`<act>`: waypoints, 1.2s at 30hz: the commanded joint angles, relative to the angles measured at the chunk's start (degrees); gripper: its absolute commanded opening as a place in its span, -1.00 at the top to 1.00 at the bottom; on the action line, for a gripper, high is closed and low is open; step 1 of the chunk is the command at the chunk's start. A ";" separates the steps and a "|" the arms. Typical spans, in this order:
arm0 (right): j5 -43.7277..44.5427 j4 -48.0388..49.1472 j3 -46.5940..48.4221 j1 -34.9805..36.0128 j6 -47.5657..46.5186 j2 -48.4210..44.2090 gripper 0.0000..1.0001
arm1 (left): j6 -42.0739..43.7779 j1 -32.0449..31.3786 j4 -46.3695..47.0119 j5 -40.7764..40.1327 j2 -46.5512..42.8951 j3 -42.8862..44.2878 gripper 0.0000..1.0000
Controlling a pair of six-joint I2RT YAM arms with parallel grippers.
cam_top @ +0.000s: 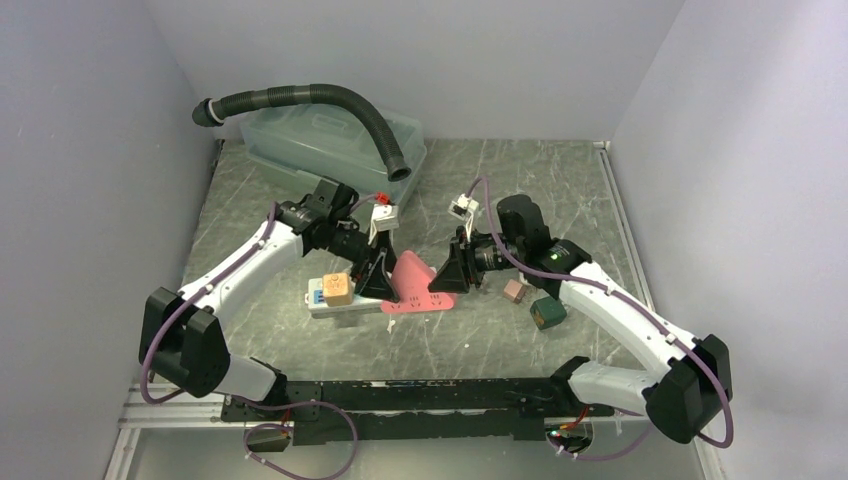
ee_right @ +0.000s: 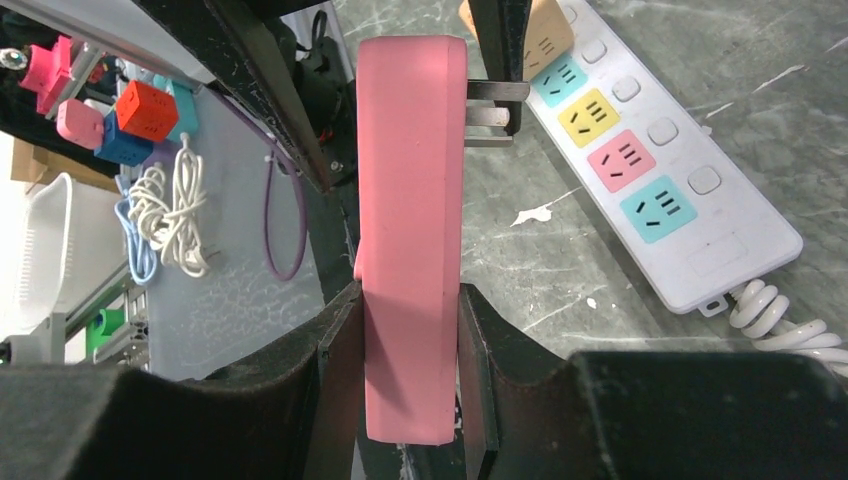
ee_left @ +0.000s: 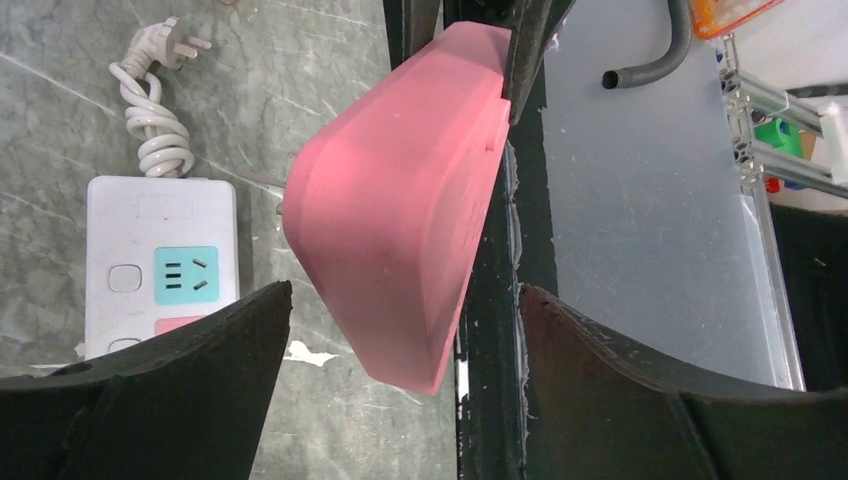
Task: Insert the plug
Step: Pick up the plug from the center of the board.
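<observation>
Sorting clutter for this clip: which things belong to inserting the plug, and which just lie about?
Job: pink plug, power strip, right tool gripping it, open left tool.
Lying about: green cube, small pink cube, tan cube, clear box, black hose.

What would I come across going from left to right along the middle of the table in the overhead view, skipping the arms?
power strip → pink plug → small pinkish block → dark green block
</observation>
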 commanded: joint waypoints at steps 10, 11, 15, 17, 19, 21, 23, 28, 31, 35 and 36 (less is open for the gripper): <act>2.80 9.45 3.43 -0.11 4.72 0.73 0.09 | -19.37 -0.97 14.16 5.63 -1.12 1.79 0.96; 4.58 9.88 3.23 -0.19 5.47 0.36 -0.19 | -21.85 -0.90 15.96 5.44 -1.69 1.49 0.96; 10.64 12.37 0.49 -2.67 9.22 -2.77 -0.99 | -34.66 0.82 24.59 4.55 -4.53 -0.64 0.98; 11.68 15.54 -1.93 -4.78 12.62 -5.53 -1.00 | -41.91 2.59 30.36 4.05 -5.60 -1.66 0.98; 12.91 18.46 -4.12 -6.23 15.65 -8.37 -0.99 | -48.96 4.43 35.51 3.95 -6.21 -2.51 0.98; 13.10 22.57 -6.48 -7.25 18.59 -10.84 -0.99 | -56.45 6.33 42.07 3.91 -6.80 -3.28 0.98; 12.14 25.99 -8.34 -7.54 22.39 -12.26 -1.00 | -63.07 7.29 48.56 3.70 -7.35 -4.24 0.97; 12.14 48.62 -17.63 -7.09 23.18 -13.48 -1.00 | -67.43 7.47 51.71 2.16 -7.92 -3.73 0.97; 12.14 48.78 -17.16 -5.42 23.18 -12.09 -1.00 | -68.72 7.42 52.82 1.63 -7.89 -3.31 0.97; 12.14 52.18 -16.03 -3.36 23.18 -9.15 -1.00 | -69.31 6.80 53.21 0.89 -8.03 -2.78 0.97; 12.14 54.10 -15.80 -3.00 23.18 -8.37 -1.00 | -69.21 6.79 52.99 0.77 -8.02 -2.77 0.97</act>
